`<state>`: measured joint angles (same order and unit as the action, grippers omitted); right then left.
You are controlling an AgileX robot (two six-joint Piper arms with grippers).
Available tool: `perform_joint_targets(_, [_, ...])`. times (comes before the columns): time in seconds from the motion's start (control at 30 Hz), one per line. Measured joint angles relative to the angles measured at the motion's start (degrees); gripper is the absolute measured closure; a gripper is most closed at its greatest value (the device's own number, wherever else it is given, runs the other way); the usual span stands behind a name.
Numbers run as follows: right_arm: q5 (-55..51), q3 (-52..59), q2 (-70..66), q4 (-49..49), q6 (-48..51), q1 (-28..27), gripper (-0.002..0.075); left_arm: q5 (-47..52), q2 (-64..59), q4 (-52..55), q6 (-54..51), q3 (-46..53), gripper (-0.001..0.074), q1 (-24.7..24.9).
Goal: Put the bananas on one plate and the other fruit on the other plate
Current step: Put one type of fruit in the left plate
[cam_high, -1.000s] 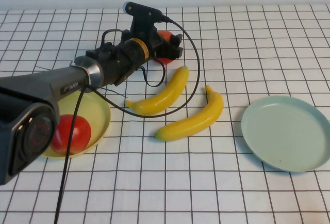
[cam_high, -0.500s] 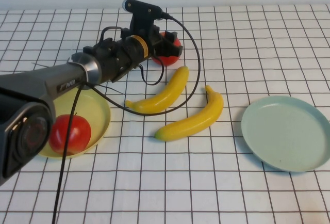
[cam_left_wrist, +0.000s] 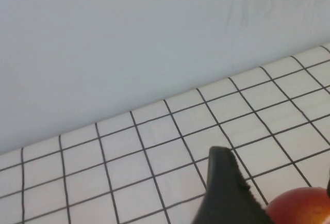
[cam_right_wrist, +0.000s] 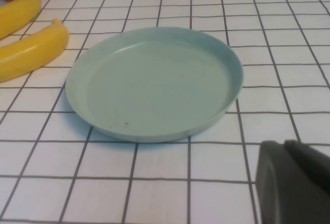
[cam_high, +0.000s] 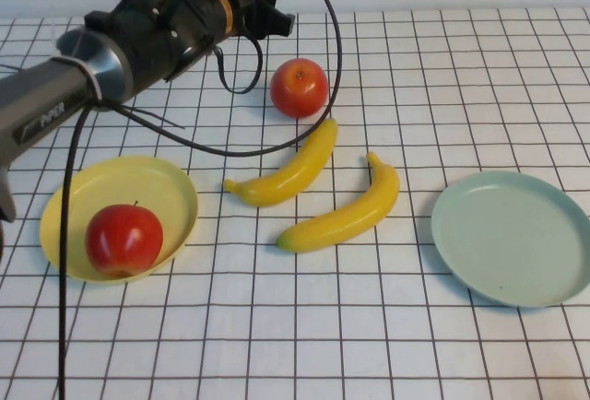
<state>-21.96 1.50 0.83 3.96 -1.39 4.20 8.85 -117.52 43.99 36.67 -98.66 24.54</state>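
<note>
Nearest us, the right gripper (cam_right_wrist: 291,180) sat shut by the mint plate (cam_high: 513,234). One apple (cam_high: 123,239) lay on the yellow plate (cam_high: 171,188), both bananas (cam_high: 343,218) on the cloth between. Beyond, the second apple (cam_high: 299,88) rested free, and the left gripper (cam_high: 275,11) hung open above it, holding nothing.

bananas: two yellow, curved, greenish tips; upper banana (cam_high: 288,168) and lower banana (cam_high: 346,211) both lie slanted mid-worktop, side by side, close but apart, between the plates
apples: two glossy red; one apple (cam_high: 123,239) sits inside yellow plate; far apple (cam_high: 299,87) on bare worktop just beyond upper banana's tip
yellow plate (cam_high: 166,183): round, shallow, left side
mint-green plate (cam_high: 512,234): round, raised rim, right side, nothing on it
</note>
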Motion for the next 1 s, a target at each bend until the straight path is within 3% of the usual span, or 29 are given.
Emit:
perform_joint_targets(0.17, [0.0, 0.0, 0.0, 0.0, 0.0, 0.0, 0.0743, 1.8, 0.8, -5.4, 0.0, 0.4, 0.034, 0.6])
perform_joint_targets(0.3, [0.0, 0.0, 0.0, 0.0, 0.0, 0.0, 0.0743, -1.5, -0.2, -6.9, -2.2, 2.7, 0.0129, 0.6])
perform_joint_targets(0.4, [0.0, 0.0, 0.0, 0.0, 0.0, 0.0, 0.0743, -5.3, -2.2, -7.0, -2.6, 3.8, 0.0069, 0.6])
perform_joint_targets(0.7, [0.0, 0.0, 0.0, 0.0, 0.0, 0.0, 0.0743, -16.4, -12.1, -6.9, -3.2, 4.1, 0.0066, 0.4])
perform_joint_targets(1.0, [0.0, 0.0, 0.0, 0.0, 0.0, 0.0, 0.0743, -22.5, -14.5, -6.9, -3.2, 4.1, 0.0066, -1.3])
